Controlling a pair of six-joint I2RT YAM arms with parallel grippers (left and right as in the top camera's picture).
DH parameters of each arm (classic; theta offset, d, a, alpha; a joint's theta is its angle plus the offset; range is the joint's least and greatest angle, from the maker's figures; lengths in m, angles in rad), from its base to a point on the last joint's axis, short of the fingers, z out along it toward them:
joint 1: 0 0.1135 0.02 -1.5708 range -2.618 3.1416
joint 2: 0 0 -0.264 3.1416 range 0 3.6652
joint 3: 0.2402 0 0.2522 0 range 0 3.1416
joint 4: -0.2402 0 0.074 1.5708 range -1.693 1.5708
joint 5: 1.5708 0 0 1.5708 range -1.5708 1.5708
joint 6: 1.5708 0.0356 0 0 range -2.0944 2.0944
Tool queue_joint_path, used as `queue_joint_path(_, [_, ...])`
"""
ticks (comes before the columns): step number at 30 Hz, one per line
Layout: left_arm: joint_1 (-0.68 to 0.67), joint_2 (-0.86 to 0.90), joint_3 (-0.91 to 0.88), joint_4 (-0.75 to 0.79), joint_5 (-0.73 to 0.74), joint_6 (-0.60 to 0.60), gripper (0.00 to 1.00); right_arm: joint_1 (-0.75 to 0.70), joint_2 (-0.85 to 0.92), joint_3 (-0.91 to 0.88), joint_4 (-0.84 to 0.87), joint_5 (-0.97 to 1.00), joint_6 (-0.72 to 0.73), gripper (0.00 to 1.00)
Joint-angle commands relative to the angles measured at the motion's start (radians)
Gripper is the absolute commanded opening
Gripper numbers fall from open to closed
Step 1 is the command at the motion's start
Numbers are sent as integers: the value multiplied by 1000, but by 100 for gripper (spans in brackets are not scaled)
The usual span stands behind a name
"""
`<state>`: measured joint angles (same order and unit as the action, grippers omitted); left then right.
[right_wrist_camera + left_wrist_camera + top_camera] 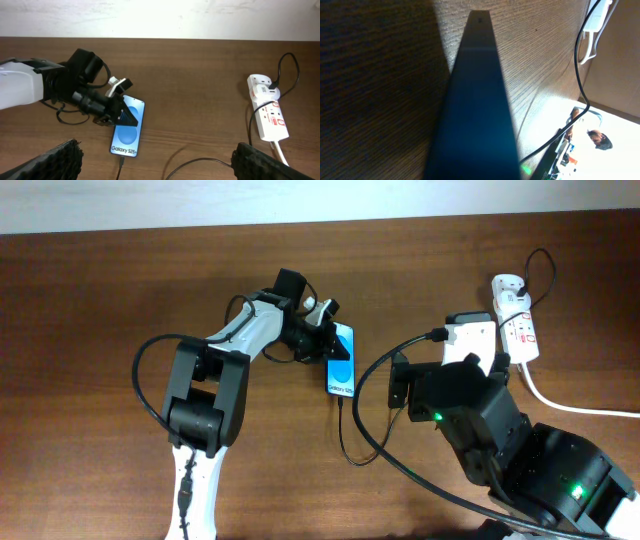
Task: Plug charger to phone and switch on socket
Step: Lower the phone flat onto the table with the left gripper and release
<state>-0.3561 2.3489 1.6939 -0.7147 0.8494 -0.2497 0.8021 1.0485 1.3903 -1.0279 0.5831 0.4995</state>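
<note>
One phone (pixel 343 370) was seen near the desk's middle, pinched at its left edge by the left gripper (pixel 328 345). One charger (pixel 341 430) was joined to its near end. One socket (pixel 522 330) was laid near the far right corner. The right gripper (pixel 155 160) was spread apart.

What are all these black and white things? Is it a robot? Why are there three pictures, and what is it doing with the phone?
Yes, it is a robot: two arms at a wooden table, each ending in two fingers. One picture looks down from above. The other two come from small cameras on the wrists. On the table lie a phone with a blue screen, a white socket strip, and a thin black charger cable reaching the phone's bottom end. The left arm's fingers are at the phone. Whether they squeeze it is unclear. The right arm's fingers stand wide open, holding nothing.
</note>
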Motion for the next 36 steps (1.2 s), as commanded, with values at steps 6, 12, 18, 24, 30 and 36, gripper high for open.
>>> queue_joint_path(6, [-1, 9, 8, -17, -69, 31, 31, -47, 6, 1, 10, 0, 60, 99])
queue_joint_path(12, [-1, 9, 8, -38, -134, 31, 41, -101, 10, 1, 10, -14, 60, 99])
queue_joint_path(18, [-1, 9, 8, -51, -150, 27, 55, -158, 31, 1, -13, -27, 151, 98])
queue_joint_path(24, [-2, 9, 8, -106, -370, -49, 80, -197, 58, 1, -30, -73, 157, 99])
queue_joint_path(30, [-4, 9, 8, -110, -376, -49, 99, -196, 86, 1, -24, -78, 156, 98])
queue_joint_path(36, [-4, 9, 8, -110, -376, -49, 99, -196, 158, 1, -6, -79, 157, 98])
